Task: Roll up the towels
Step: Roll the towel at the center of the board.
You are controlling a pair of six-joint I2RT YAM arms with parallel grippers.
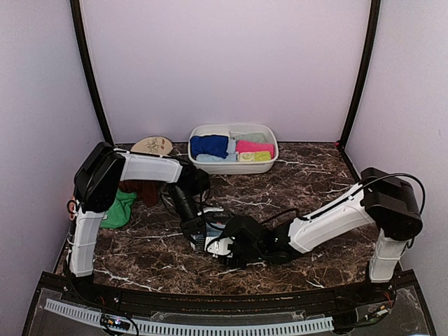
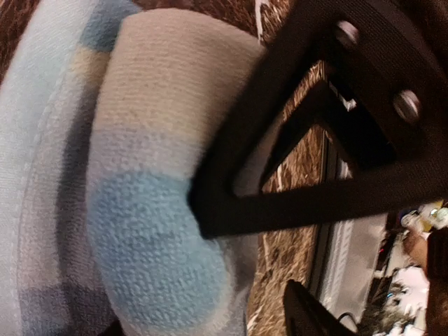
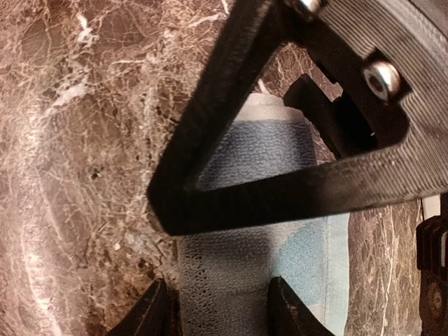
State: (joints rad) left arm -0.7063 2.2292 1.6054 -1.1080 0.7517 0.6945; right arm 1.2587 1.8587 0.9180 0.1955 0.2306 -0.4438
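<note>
Closing on the rolled towel (image 3: 241,157), the right hand (image 3: 218,311) sits beside the parted left hand (image 2: 248,259).

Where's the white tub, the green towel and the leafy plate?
Tub (image 1: 231,169): top view, on its front wall.
Green towel (image 1: 120,210): top view, on the middle of the cloth.
Plate (image 1: 152,145): top view, on its patterned middle.

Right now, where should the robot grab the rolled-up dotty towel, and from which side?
Grab the dotted towel roll around its middle, coming down from above and straddling its long sides. It lies flat on the marble table as a soft tube, so squeezing across the round part should keep it wrapped, while pinching an end might let it unroll.
</note>
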